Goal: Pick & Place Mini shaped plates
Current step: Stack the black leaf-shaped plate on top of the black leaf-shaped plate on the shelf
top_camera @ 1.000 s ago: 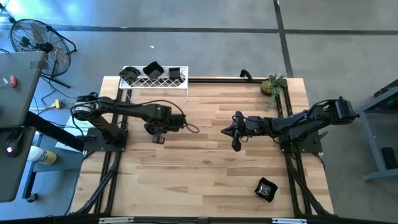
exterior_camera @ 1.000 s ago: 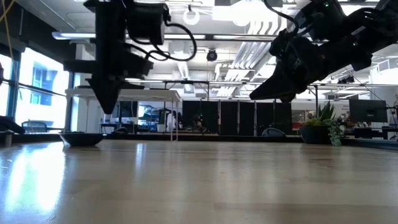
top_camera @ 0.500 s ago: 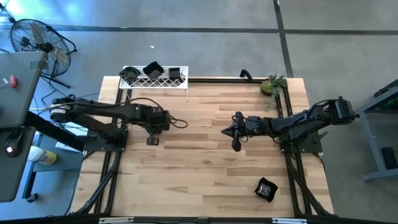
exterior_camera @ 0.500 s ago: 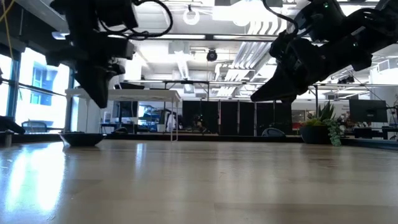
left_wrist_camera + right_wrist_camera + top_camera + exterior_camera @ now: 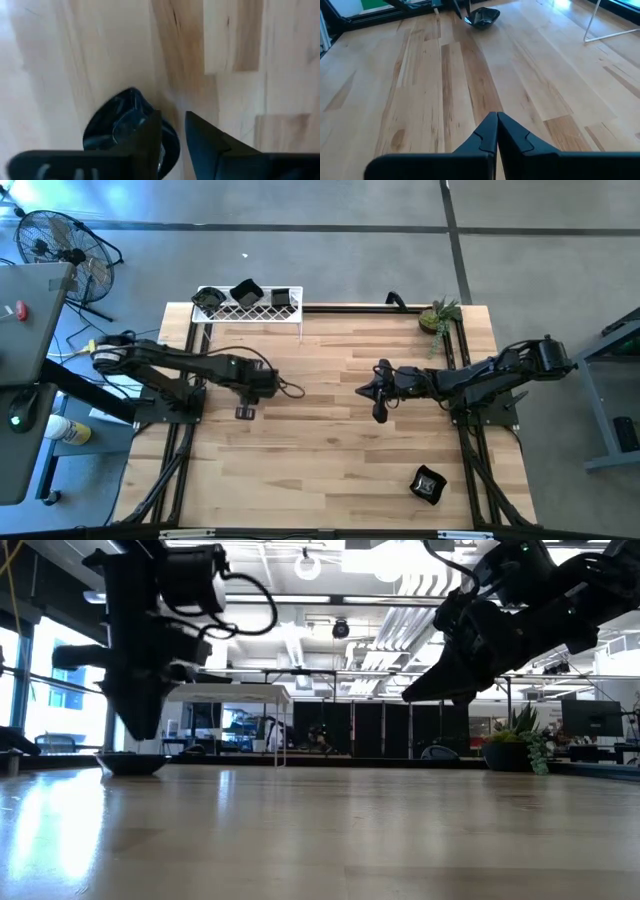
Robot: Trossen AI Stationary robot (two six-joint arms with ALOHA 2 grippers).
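One small glossy black dish (image 5: 117, 127) rests flat on the wood at the table's left middle; it also shows as dish (image 5: 132, 762) and dish (image 5: 482, 16). My left gripper (image 5: 172, 131) hangs just above it, pointing down and narrowly open, with one finger over the dish's rim. The low view shows a gap between left gripper (image 5: 135, 732) and the dish. My right gripper (image 5: 496, 125) hovers shut above the table's middle, right gripper (image 5: 380, 410). In the high view the left gripper (image 5: 245, 410) hides the dish.
Three more black dishes sit on the white wire rack (image 5: 247, 308) at the far left edge. Another dish (image 5: 428, 483) lies near the near right corner. A small potted plant (image 5: 438, 315) stands at the far right. Bare wood lies between the arms.
My left gripper has moved toward the table's left and near edges, then come down until it hangs just above the dish. The dish has stayed in place. The right arm has kept still.
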